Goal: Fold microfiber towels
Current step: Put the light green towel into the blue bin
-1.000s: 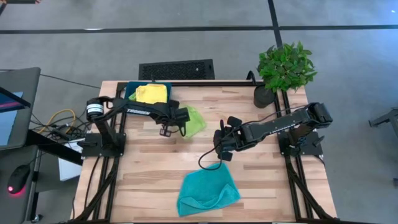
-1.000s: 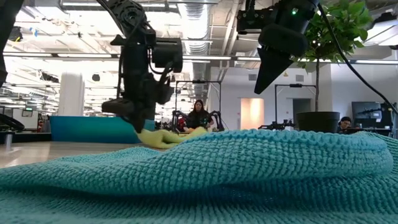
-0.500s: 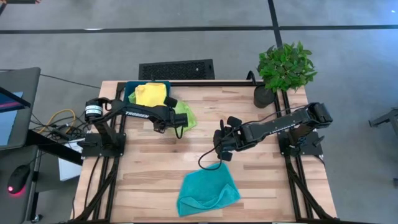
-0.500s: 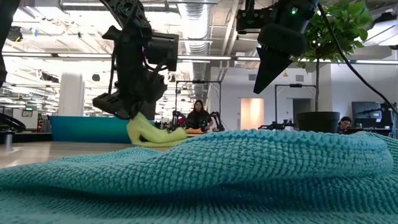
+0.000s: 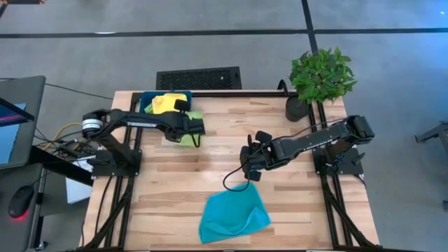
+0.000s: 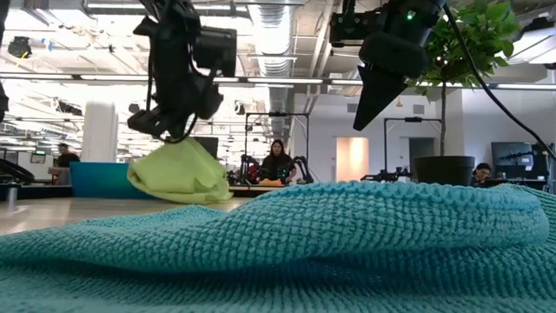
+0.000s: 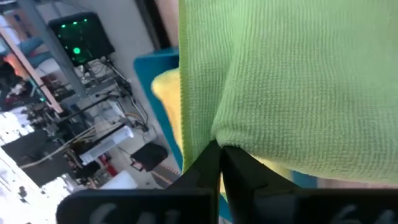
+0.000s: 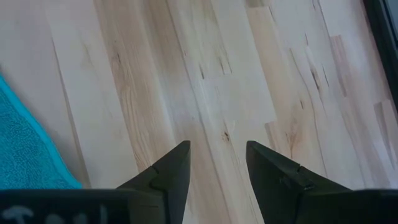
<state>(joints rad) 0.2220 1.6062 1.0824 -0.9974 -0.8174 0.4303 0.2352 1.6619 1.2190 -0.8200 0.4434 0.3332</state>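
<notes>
A lime green microfiber towel [image 6: 178, 172] hangs bunched below my left gripper [image 6: 178, 136], which is shut on it near the table's far left, beside the tray [image 5: 148, 102]. Whether its lowest part touches the table, I cannot tell. On the dark-teal tray lies a yellow towel [image 5: 165, 105]. A teal towel [image 5: 234, 215] lies crumpled at the table's near edge. My right gripper [image 8: 217, 165] hovers open over bare wood near the table's middle, just beyond the teal towel's far edge [image 8: 25, 155]. My left gripper pinches a folded edge of the green towel [image 7: 231, 140] between its two shut fingers [image 7: 205, 163]. The fingers slant down from the table's left. The cloth hangs slack in a bundle [image 5: 180, 137] under them.
A potted plant [image 5: 320, 75] stands at the far right corner. Bare wood lies between the tray and the teal towel. In the low view the teal towel [image 6: 347, 252] fills the foreground, and a person [image 6: 276, 163] sits in the room beyond the table.
My left gripper has risen, tipped up and gone toward the tray at the far left. It has carried the green towel along. The towel, which lay flat on the table to the right of the gripper, is now gathered into a hanging bundle closer to the tray.
</notes>
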